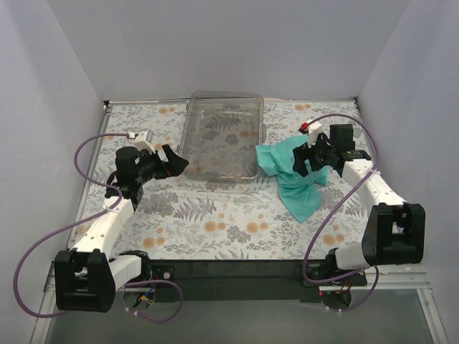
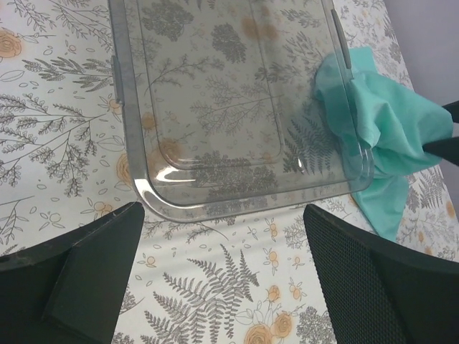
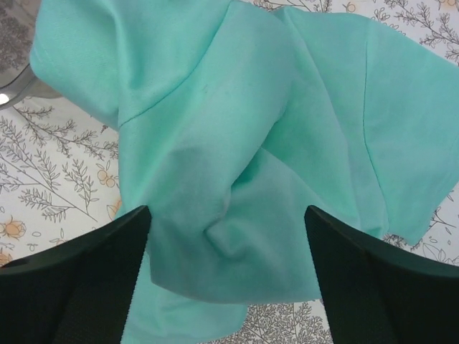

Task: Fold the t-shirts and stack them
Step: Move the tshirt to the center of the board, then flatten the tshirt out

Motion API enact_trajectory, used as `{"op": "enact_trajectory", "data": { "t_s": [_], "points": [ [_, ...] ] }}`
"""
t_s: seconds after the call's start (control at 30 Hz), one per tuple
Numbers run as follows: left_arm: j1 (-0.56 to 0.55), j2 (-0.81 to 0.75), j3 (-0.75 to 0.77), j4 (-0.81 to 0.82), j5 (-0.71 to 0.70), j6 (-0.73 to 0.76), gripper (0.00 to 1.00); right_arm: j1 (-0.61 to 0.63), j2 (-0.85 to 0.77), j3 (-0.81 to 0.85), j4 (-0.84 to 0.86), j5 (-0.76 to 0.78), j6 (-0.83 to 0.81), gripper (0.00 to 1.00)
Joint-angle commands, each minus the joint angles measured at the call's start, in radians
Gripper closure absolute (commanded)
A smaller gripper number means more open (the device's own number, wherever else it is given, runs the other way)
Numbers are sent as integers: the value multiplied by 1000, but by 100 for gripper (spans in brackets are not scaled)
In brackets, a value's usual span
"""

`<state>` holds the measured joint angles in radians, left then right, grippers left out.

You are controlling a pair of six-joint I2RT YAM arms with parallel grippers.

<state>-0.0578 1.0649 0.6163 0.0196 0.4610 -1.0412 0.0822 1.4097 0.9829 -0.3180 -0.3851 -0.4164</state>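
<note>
Lying against right rim of clear tray [image 1: 188, 136]: t-shirt [image 1: 300, 192] | left jaws spread; right jaws spread over t-shirt

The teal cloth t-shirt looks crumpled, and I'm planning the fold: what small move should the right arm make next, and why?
Probably lower the right gripper and close it on the raised wrinkle between its open jaws. The teal short-sleeved cloth t-shirt lies bunched beside the clear plastic tray, so it likely needs lifting and spreading flat before any fold.
</note>
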Motion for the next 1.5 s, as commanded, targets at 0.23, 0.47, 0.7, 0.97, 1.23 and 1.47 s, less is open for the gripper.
{"op": "enact_trajectory", "data": {
  "t_s": [0.23, 0.47, 0.7, 0.97, 1.23, 1.47],
  "points": [
    [-89, 253, 239, -158, -249, 13, 19, -163, -216, -116, 69, -267, -28, 13],
    [-240, 377, 388, -274, -498, 69, 21, -213, -249, -154, 80, -397, -35, 13],
    [-427, 414, 453, -280, -354, 116, 23, -223, -238, -153, 80, -429, -27, 14],
    [-655, 581, 580, -311, -363, 203, 23, -229, -230, -153, 80, -425, -24, 14],
    [-767, 731, 707, -386, -429, 291, 23, -239, -222, -153, 79, -431, -24, 14],
    [-797, 825, 758, -455, -495, 398, 28, -243, -218, -151, 80, -433, -24, 14]
  ]
}}
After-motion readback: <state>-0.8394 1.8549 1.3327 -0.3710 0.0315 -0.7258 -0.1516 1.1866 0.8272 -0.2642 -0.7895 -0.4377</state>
